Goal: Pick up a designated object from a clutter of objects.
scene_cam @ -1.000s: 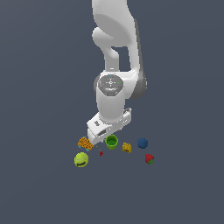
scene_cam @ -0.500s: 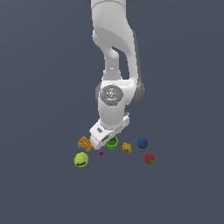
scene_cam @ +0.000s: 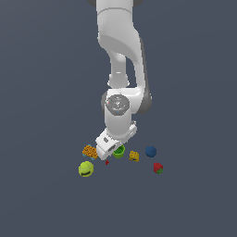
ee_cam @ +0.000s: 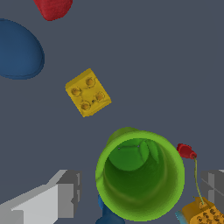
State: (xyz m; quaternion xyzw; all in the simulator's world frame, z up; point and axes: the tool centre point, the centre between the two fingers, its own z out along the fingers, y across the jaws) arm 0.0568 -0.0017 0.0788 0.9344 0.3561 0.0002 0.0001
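Note:
The designated object, a bright green hollow cup (ee_cam: 139,175), stands upright with its mouth facing the wrist camera. My gripper (ee_cam: 140,192) is open, with one grey finger (ee_cam: 63,194) and the other finger (ee_cam: 214,183) on opposite sides of the cup and a gap at each side. In the exterior view the gripper (scene_cam: 112,149) is low over the clutter of objects and partly covers the cup (scene_cam: 120,152).
Around the cup lie an orange block (scene_cam: 90,151), a yellow-green ball (scene_cam: 86,169), a yellow studded piece (ee_cam: 88,92), a blue ball (ee_cam: 19,49), a red strawberry-like piece (scene_cam: 158,167), a tiny red bit (ee_cam: 186,151) and a dark blue bit (ee_cam: 107,214).
The arm has come down, bringing the gripper from just above the cup to around it. The objects have not moved.

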